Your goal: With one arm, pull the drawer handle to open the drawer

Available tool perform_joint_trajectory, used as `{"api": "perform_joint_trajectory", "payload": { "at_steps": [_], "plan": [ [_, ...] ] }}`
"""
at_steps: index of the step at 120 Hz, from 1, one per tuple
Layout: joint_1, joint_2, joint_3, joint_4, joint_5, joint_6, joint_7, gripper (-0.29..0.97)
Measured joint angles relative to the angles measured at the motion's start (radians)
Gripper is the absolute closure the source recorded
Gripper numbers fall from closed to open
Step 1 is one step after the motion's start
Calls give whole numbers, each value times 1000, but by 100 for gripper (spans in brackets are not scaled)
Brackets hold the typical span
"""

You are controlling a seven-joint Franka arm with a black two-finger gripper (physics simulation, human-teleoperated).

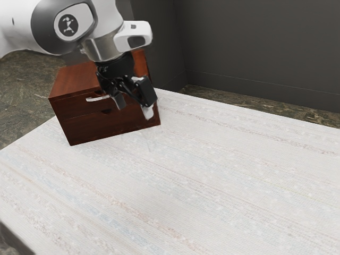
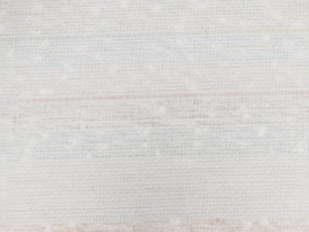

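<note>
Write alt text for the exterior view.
A robot arm's black pincer, fingers apart, hangs before the front of a reddish-brown wooden drawer box, just to the exterior view's right of its pale handle. The box stands on a pale woven-looking table.

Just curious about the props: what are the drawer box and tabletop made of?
The box looks like reddish-brown wood, smoothly polished, with faint grain. The tabletop looks like pale woven cloth, matte, with long faint streaks.
</note>
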Motion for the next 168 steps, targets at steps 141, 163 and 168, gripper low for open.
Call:
{"api": "perform_joint_trajectory", "payload": {
  "at_steps": [141, 163, 168],
  "plan": [
    [137, 178, -7, 285, 143, 112, 446, 0],
    [169, 279, -9, 283, 146, 265, 517, 0],
    [172, 288, -9, 282, 147, 294, 530, 0]
  ]
}}
